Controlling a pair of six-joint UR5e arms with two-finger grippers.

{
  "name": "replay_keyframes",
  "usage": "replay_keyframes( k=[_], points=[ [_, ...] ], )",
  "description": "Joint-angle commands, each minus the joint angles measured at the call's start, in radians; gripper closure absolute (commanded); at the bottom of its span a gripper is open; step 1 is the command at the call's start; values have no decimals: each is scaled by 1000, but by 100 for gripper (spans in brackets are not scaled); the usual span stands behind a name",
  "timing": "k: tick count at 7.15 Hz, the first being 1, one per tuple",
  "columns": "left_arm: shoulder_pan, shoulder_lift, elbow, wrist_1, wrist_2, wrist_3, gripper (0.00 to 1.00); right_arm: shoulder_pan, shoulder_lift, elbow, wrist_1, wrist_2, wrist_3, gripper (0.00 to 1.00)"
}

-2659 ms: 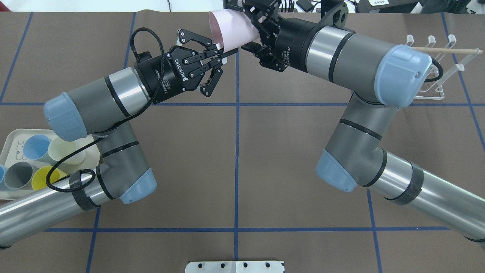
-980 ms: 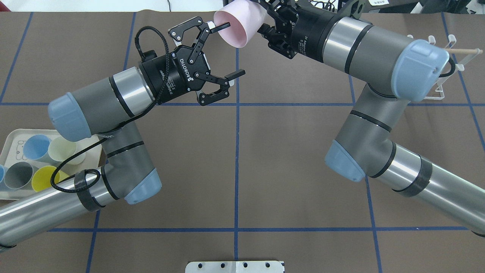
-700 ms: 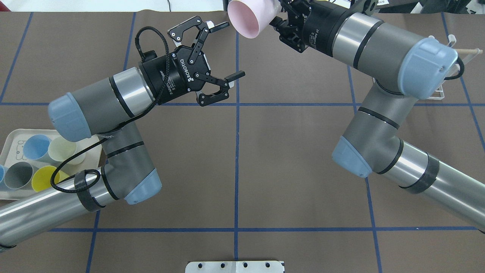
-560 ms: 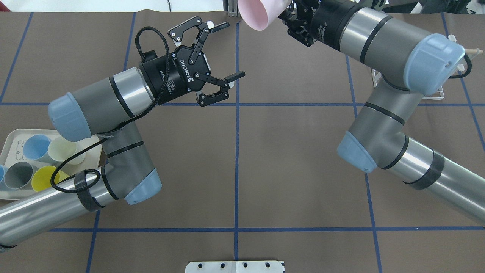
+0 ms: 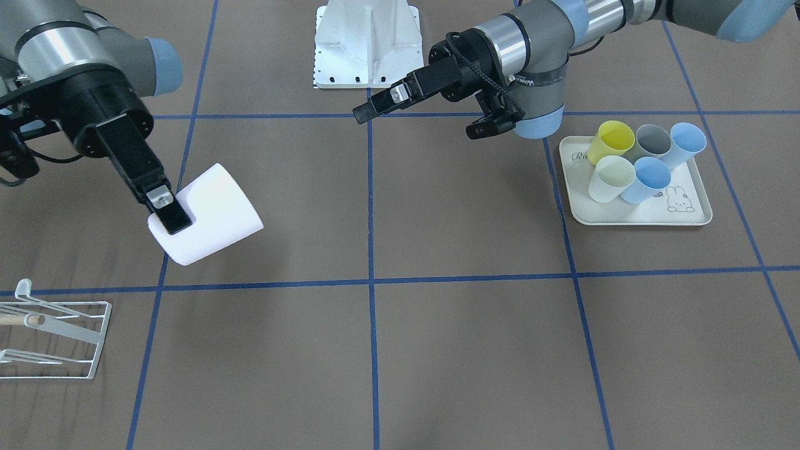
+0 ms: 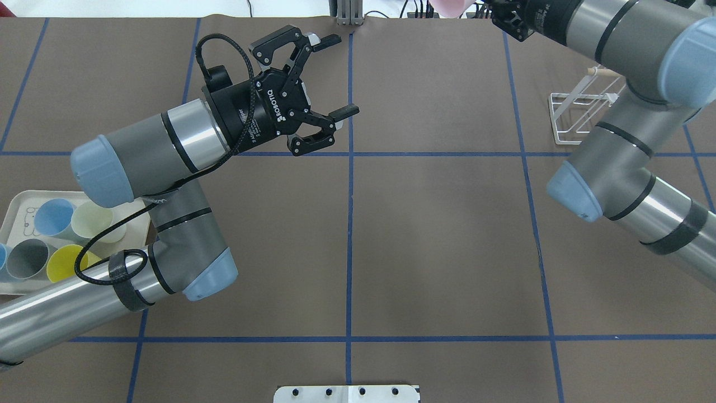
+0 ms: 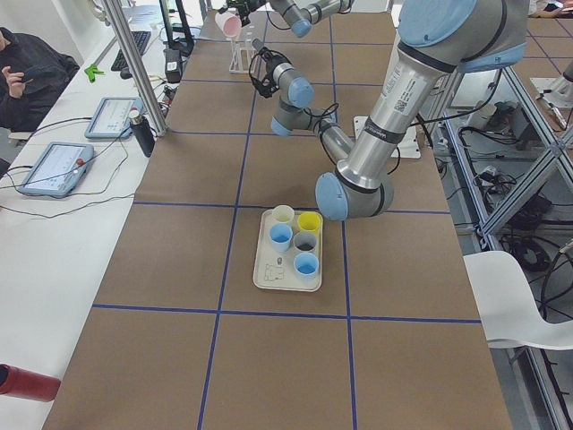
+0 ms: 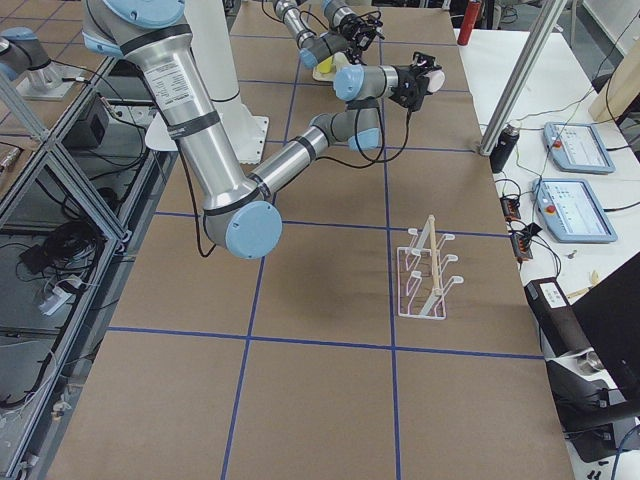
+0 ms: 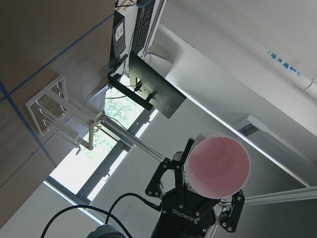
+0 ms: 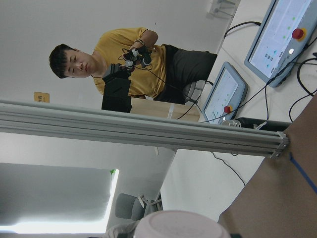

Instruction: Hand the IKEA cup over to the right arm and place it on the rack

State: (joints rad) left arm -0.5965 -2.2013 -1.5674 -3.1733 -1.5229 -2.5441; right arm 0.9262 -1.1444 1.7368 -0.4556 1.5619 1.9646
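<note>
The pale pink cup (image 5: pixel 219 209) hangs in the air over the surface (image 5: pixel 437 350), tilted, with its closed end low and its mouth turned up and back toward the middle of the surface. The right pincer (image 5: pixel 170 217) is pinching it near that closed end; one black finger lies flat against the outer wall, and the other is hidden behind the cup. The cup touches nothing else.

The left pincer (image 6: pixel 341 74) is spread wide and empty, well apart from the cup, so the hand-over reads as done.

What is left is the placing. The white wire rack (image 5: pixel 59 340) stands near the cup on the right arm's side but clear of it, and no cup sits on its prongs or on its wooden peg. By my judgement the cup has yet to be carried across, turned mouth-down over a prong, seated and let go.

Off on the left arm's side, a cream tray (image 5: pixel 637 217) holds five other cups (image 5: pixel 644 161), untouched.
</note>
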Motion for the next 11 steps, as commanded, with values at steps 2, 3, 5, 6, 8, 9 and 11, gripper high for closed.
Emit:
replay_keyframes(
  k=[2,3,5,6,8,9,11],
  points=[
    [-3,-5,-6,71,-49,221,1,166,-241,13,-43,170,-484,100],
    [-5,-5,-7,93,-51,263,1,210,-341,36,-47,173,-664,100],
    [-3,-1,-6,90,-51,269,1,296,-498,75,-46,153,-850,100],
    [-3,0,-7,92,-52,269,1,309,-552,84,-46,95,-913,100],
    [-2,2,0,90,-53,269,1,304,-610,90,-41,-38,-980,100],
    [0,2,4,90,-53,269,1,299,-645,96,-29,-96,-997,100],
    [1,3,9,90,-53,269,1,191,-653,98,-31,-278,-1006,100]
  ],
)
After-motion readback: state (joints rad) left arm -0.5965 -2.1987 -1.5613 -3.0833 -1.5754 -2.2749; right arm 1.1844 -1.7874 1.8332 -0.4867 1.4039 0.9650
